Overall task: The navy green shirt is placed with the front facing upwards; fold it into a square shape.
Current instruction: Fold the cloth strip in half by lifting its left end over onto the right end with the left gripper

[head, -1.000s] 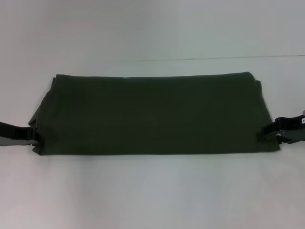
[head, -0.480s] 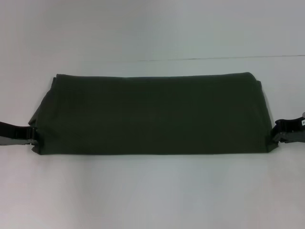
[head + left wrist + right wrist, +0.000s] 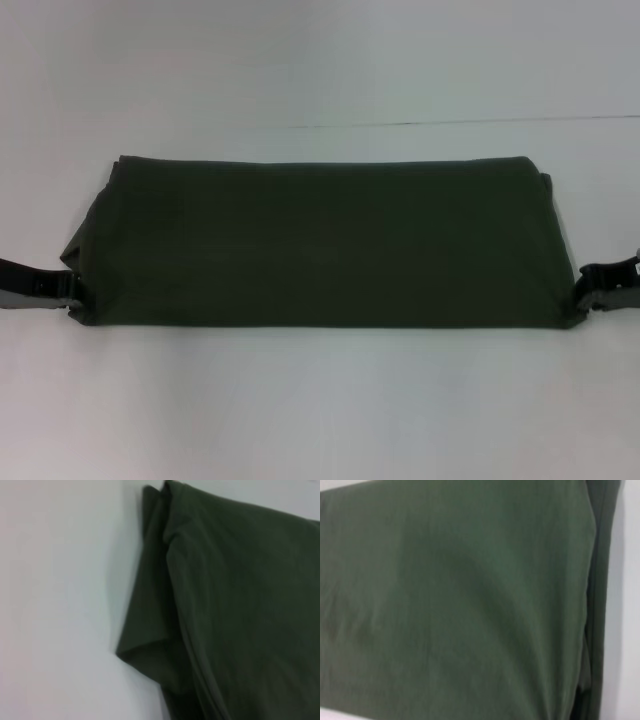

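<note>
The navy green shirt (image 3: 320, 240) lies across the middle of the head view as a wide, low band on the white surface (image 3: 320, 410), long side running left to right, already doubled over on itself; no print, collar or label shows, only plain dark cloth. Judged handling: light, soft, limp cotton in several layers, not fragile, likely to sag and slide apart if lifted by one layer only, so a grip should take the whole stack at a short end, near the corners, and carry it over flat. The left wrist view shows why (a loose flap, perhaps a sleeve, sticks out from under the top layer (image 3: 150, 630)): the left-hand end is uneven and could be missed or dragged. The left gripper (image 3: 68, 292) sits at the lower-left corner of the band, touching or just beside the cloth edge; the right gripper (image 3: 590, 290) sits at the lower-right corner, touching the edge. Fingers of both: closed, but cannot tell whether pinching cloth, as only dark stubs show in the head view and neither wrist view shows its own fingers. Both arms are cut off by the frame edges. The right wrist view is filled with green cloth (image 3: 460, 600), with stacked edges at the right of the frame; the layer count is not readable. The underside of the folds is hidden.
</note>
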`<state>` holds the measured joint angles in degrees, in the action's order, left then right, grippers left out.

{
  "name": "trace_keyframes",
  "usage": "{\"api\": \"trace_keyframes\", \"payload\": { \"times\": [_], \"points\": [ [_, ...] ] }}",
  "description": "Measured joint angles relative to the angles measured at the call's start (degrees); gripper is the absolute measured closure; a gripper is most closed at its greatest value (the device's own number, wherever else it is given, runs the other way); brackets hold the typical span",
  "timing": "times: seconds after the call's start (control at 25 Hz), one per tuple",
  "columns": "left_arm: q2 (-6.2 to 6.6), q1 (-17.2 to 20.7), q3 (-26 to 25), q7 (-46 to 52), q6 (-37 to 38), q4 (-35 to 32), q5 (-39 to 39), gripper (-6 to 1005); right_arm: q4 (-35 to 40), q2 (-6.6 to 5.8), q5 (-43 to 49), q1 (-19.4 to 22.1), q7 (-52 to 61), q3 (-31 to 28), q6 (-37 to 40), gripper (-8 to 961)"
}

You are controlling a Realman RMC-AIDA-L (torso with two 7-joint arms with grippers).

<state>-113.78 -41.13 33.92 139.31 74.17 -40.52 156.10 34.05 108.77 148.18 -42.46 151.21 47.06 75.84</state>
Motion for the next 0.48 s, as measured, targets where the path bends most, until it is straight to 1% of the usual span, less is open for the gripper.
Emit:
{"api": "trace_keyframes", "payload": {
  "times": [0.16,0.32,0.48],
  "points": [
    [0.35,0.2,0.0,-0.3,3.8,-1.5,0.5,995,0.2,-0.63,0.0,0.2,-1.7,0.1,4.0,943],
    [0.78,0.2,-0.5,0.0,7.7,-2.8,3.6,996,1.3,-1.20,0.3,0.6,-2.6,0.3,9.2,937],
    [0.80,0.2,-0.5,0.2,12.4,-3.5,6.7,995,3.0,-1.02,3.2,1.0,-3.1,0.3,13.8,930]
  ]
}}
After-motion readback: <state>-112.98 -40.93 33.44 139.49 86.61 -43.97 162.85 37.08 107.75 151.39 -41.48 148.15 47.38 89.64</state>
